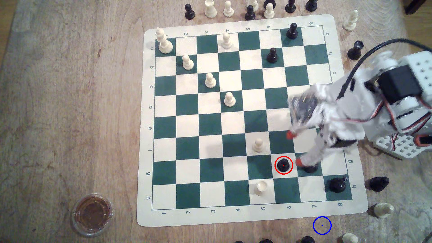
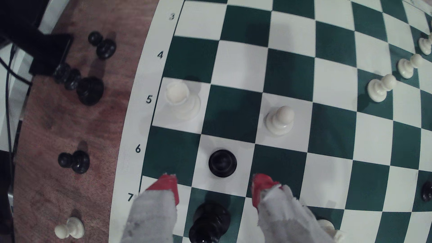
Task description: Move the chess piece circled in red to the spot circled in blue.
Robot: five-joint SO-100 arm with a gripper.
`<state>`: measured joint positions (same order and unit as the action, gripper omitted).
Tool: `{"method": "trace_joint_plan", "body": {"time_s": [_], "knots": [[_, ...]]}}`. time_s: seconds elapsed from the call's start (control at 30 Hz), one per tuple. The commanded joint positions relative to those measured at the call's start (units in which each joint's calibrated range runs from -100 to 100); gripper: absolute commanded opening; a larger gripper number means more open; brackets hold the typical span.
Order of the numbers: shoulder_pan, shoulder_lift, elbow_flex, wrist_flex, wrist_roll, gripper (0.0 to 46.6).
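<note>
On the exterior view's left, near edge: a round lidded cup (image 1: 92,213) of brown stuff rests on the wooden table (image 1: 58,93).
Board (image 1: 245,116): green-and-white mat, cream pawns in a diagonal at its far left.
Red-ringed black pawn (image 1: 283,165) (image 2: 222,163): upright on a white square, near right.
Gripper (image 1: 294,148) (image 2: 214,190): red-tipped fingers spread wide, just beside the pawn, not touching it.
Blue ring (image 1: 322,225): bare wood, near side, off the mat.

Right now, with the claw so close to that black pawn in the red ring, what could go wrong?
The open gripper hangs over a taller black piece next to the ringed black pawn; it may bump or grab that one instead. A cream pawn stands diagonally adjacent and could be knocked. The blue ring lies off the mat near loose pieces, such as a cream piece, so the drop-off is tight.
</note>
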<state>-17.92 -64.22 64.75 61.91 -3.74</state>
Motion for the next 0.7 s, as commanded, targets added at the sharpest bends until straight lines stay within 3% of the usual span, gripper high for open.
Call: {"method": "trace_joint_plan", "body": {"time_s": [0.0,0.67], "knots": [[-1.8,7.5,-5.1,-0.2,0.0,15.7],[-3.3,26.7,-9.6,-8.2,0.0,13.9]]}}
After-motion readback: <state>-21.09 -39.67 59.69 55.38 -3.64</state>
